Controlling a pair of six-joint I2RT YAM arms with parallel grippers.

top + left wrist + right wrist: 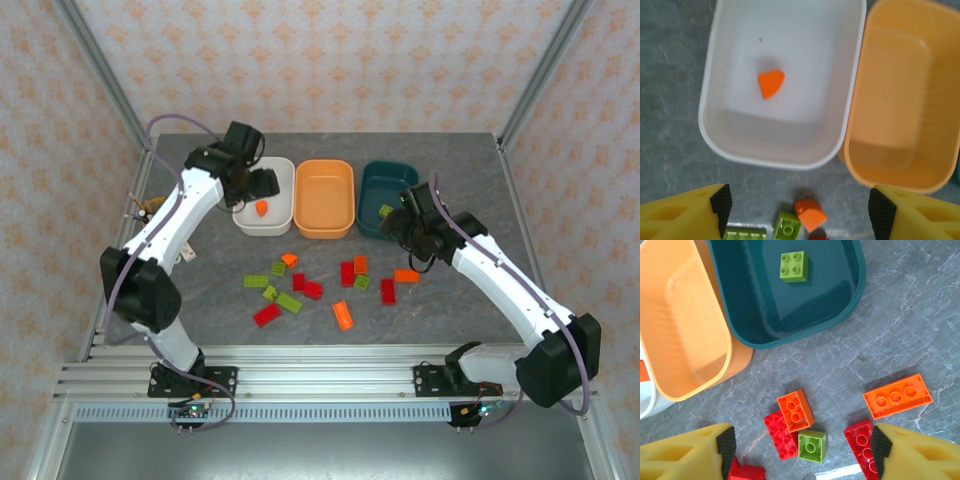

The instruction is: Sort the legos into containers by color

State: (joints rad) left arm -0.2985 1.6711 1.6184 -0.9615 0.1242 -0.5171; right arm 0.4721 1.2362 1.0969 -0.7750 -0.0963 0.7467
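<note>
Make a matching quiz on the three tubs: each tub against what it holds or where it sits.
Things:
1. white tub
2. orange tub
3. teal tub

States:
A. holds one green square brick
B. sits between the other two tubs
C. holds one orange piece

Pairs: 1-C, 2-B, 3-A

Likely robot test cell, aluminium frame (320,372), patterned wall panels (330,60)

Three containers (325,195) and, as far as visible, about sixteen legos (267,315).
</note>
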